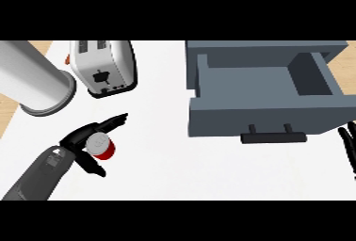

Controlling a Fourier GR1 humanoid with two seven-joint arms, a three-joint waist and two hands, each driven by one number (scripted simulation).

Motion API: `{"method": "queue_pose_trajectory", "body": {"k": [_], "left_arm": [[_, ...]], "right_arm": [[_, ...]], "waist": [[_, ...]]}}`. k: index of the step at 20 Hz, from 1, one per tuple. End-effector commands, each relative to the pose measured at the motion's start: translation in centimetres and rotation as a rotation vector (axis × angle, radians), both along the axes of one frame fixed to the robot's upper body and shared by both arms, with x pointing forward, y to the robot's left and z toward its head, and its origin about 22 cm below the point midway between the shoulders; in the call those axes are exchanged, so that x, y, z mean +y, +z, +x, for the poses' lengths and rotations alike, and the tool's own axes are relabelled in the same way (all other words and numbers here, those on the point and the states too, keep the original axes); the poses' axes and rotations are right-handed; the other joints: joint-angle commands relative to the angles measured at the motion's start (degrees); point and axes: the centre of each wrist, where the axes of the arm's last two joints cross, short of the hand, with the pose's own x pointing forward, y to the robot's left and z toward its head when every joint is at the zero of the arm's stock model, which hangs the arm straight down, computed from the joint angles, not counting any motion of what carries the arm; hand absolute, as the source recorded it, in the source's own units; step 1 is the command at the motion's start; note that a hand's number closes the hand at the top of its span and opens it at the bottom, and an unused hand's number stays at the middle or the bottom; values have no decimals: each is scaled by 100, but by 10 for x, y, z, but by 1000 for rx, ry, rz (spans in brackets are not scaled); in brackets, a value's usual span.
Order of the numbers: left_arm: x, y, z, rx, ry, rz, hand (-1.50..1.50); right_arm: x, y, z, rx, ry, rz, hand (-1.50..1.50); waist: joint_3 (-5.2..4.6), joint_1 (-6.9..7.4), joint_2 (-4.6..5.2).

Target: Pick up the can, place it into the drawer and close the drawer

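Observation:
A small red can [106, 149] with a silver top stands on the white counter at the lower left. My left hand [78, 139] is right against it. Its fingers [113, 123] reach straight past the can's far side and the thumb [92, 168] runs along its near side, so the can sits in the gap between them. The fingers are not curled round it. The grey drawer [208, 84] stands pulled open at the upper right, its inside bare and its dark handle [273, 137] facing me. My right hand [346, 143] rests open at the right edge.
A white toaster [104, 66] stands at the back, left of the drawer. A large grey cylinder [35, 77] fills the far left corner. White counter [160, 155] stretches between the can and the drawer's front.

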Motion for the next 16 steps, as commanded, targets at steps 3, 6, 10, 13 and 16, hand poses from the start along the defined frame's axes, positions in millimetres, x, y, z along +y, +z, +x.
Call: {"method": "queue_pose_trajectory", "body": {"k": [3,6,10,13,16], "left_arm": [[-13,-8,-2,60,-112,-187,150],[-29,-11,-2,49,-134,-212,150],[-23,8,10,103,-177,-250,150],[-29,-2,3,103,-182,-254,150],[-12,-20,-13,29,364,-270,150]], "right_arm": [[1,-2,-3,13,1,-5,-150],[-13,-1,-2,-26,-8,14,-150],[-6,-12,4,0,-16,12,-150],[-7,7,-2,-19,-19,10,-150],[-11,-4,-9,-8,-20,9,-150]], "waist": [[2,10,-4],[5,-2,-5],[16,122,-31],[4,37,-18],[17,169,-53]]}}
